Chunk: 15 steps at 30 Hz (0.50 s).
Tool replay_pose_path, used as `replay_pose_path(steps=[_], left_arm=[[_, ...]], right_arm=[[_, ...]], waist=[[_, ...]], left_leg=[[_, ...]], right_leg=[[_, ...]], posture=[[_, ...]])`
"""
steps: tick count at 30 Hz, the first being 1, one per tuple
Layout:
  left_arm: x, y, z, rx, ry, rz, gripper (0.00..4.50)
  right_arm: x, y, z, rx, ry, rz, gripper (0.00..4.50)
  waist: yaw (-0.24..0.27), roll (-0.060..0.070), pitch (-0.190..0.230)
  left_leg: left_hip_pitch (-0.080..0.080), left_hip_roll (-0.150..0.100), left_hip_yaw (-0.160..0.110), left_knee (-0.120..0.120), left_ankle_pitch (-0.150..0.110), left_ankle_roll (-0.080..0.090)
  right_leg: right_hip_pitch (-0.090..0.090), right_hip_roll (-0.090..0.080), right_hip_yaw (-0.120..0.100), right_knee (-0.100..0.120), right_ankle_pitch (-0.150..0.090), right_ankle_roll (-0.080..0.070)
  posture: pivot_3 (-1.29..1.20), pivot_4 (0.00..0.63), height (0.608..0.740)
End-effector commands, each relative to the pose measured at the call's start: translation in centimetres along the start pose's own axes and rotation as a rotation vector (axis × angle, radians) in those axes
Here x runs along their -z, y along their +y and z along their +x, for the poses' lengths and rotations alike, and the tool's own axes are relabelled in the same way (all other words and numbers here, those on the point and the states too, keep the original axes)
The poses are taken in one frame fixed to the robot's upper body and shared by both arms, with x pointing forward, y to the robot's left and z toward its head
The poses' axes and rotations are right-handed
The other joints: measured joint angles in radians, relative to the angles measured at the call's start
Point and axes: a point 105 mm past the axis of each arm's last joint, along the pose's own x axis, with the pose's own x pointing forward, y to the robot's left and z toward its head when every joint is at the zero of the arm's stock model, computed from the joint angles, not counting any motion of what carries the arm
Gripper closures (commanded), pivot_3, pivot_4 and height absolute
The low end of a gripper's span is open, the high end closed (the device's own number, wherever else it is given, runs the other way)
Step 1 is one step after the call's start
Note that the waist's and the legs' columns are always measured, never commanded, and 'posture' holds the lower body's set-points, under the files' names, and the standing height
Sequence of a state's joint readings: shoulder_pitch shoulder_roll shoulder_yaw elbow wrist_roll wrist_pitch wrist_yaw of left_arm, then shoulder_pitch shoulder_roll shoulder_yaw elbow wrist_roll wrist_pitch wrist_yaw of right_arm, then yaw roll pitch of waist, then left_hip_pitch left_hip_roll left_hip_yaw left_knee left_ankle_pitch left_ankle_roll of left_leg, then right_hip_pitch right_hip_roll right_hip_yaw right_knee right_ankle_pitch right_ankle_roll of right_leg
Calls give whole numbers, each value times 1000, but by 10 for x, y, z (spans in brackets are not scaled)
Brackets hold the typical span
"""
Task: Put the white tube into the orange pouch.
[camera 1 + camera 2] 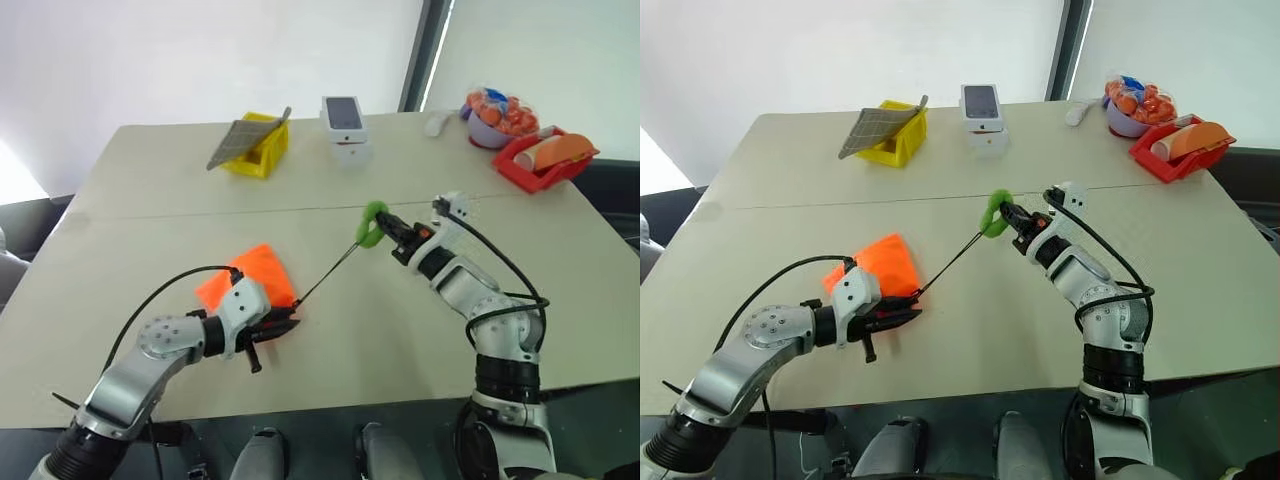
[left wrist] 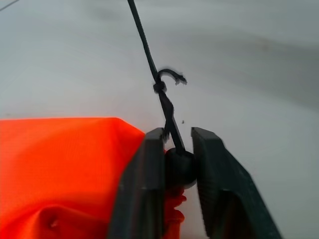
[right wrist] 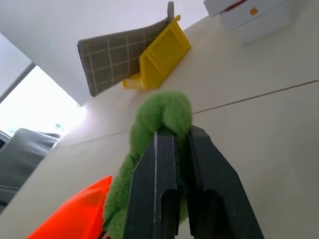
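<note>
The orange pouch [image 1: 258,275] lies on the table in front of my left arm. My left gripper [image 2: 178,144] sits at the pouch's mouth, its fingers closed on the black cord stopper [image 2: 179,167]. From there a black cord [image 1: 330,272] runs taut to the green ring [image 1: 372,225]. My right gripper [image 1: 385,228] is shut on that ring [image 3: 164,112], holding it above the middle of the table. The white tube is at the far edge of the table.
Along the far edge stand a yellow bin [image 1: 262,145] with a grey cloth draped on it, a white phone box [image 1: 343,125], the small white tube [image 1: 437,124], a purple bowl of orange snacks [image 1: 492,115] and a red tray [image 1: 545,160] holding a white-and-orange roll.
</note>
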<state>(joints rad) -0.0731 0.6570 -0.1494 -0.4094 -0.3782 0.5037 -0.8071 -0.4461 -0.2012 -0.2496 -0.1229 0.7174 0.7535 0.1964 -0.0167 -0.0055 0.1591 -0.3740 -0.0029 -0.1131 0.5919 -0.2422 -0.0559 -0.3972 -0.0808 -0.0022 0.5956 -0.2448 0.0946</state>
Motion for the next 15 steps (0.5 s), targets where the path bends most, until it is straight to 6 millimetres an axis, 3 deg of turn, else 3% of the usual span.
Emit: replay_pose_path(steps=[1, 4, 6, 12, 15], left_arm=[[-18, -2, -6, 19, -88, -45, 1764], [-31, 5, -12, -13, -146, -65, 142], [-38, 10, -19, -26, -172, -87, 0], [-62, 33, -50, -109, -313, -173, 0], [-62, 62, -68, -263, -355, -191, 0]], right_arm=[[-9, 3, -7, -4, -10, -176, 2921], [-1, 1, -10, -5, 33, -244, 1264], [4, 2, -13, -27, 63, -300, 297], [17, 3, -26, -111, 102, -421, 297], [21, -1, -31, -125, 112, -450, 297]], waist=[[3, 0, 0], [-1, 0, 0], [-1, 0, 0], [0, -1, 0], [1, -1, 0]], left_leg=[[0, 0, 0, 0, 0, 0], [1, 0, 0, 0, 0, 0], [1, 0, 0, 0, 0, 0], [1, 0, 0, 0, 0, 0], [1, 0, 0, 1, 0, 0]], right_leg=[[0, 0, 0, 0, -1, 1], [0, 0, 0, 0, -1, 1], [0, 0, 0, 0, -1, 1], [1, 0, 0, 0, -1, 1], [1, 0, 0, 0, -1, 1]], posture=[[0, 150, 740], [0, 150, 740], [0, 150, 740], [0, 150, 740], [0, 150, 740]])
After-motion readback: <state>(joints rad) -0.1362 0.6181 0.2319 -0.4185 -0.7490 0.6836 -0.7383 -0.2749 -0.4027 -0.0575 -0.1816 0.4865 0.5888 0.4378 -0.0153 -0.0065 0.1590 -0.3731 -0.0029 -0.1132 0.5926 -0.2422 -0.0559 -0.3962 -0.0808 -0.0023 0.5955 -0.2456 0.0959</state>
